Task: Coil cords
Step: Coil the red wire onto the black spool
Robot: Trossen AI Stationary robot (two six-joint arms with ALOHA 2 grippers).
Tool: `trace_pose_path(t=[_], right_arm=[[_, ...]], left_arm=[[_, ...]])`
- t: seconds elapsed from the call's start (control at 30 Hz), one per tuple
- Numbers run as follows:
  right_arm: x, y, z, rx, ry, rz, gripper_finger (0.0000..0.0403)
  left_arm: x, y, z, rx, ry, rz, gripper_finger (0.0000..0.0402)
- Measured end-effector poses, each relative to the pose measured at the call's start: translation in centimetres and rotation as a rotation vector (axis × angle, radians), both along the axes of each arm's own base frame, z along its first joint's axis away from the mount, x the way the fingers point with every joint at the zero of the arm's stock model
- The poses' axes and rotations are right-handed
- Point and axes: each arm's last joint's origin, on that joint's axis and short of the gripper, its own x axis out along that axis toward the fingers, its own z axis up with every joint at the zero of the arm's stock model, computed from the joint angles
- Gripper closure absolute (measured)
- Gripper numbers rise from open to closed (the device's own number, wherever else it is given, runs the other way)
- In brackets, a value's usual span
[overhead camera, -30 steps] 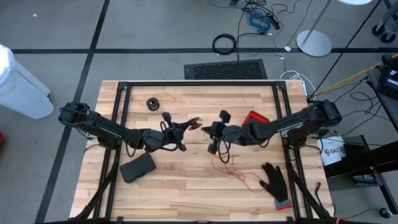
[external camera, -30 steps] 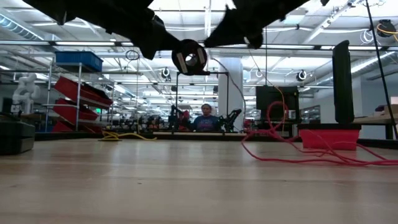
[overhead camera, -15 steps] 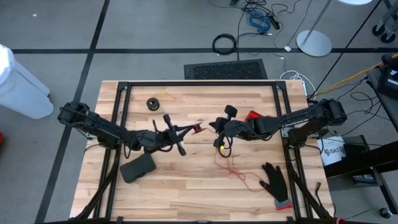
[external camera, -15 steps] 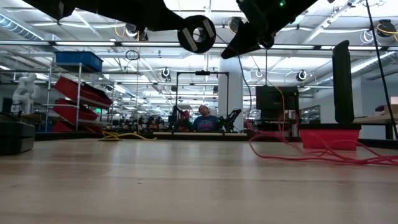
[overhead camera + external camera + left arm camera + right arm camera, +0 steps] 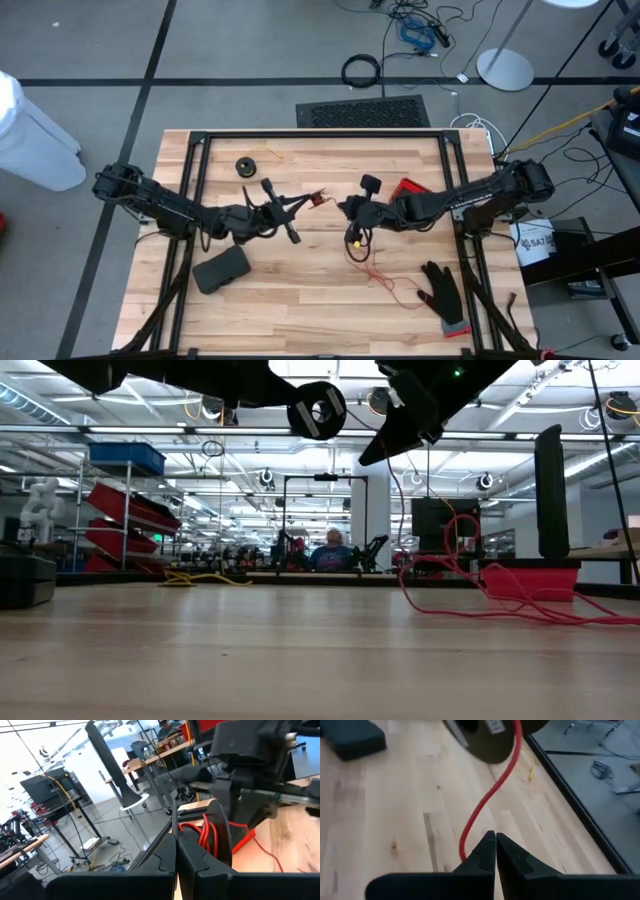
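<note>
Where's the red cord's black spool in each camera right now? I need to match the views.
High view: spool mid-table at the left gripper tip.
Low view: spool at top centre, above the table.
Left wrist view: spool past the fingers.
Right wrist view: spool at the top edge.
Shared landmark: red cord.

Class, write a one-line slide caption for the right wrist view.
Right gripper shut on the red cord running to its black spool above the wooden table.

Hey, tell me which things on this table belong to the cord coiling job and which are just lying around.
Job:
thin red cord
black round spool with red cord, in the left hand

Lying about:
small black spool with yellow cord
black glove
dark flat pouch
red box
</note>
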Motion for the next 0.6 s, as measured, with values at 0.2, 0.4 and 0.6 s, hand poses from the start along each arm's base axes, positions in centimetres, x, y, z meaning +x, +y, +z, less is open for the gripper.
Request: trace_pose_path(t=[0.2, 0.4, 0.6], right_arm=[[-1.8, 0.4, -0.3, -0.057, 0.098, -0.11, 0.0369], [-2.9, 1.0, -0.9, 0.038, 0.172, -0.128, 0.0333], [-3.2, 2.6, -1.4, 0.077, 0.157, -0.072, 0.0324]], left_arm=[[0.0, 0.0, -0.1, 0.002, 0.008, 0.001, 0.0402], [0.0, 0.0, -0.1, 0.001, 0.006, 0.001, 0.0402], [0.0, 0.0, 0.0, -0.002, 0.003, 0.001, 0.0402]])
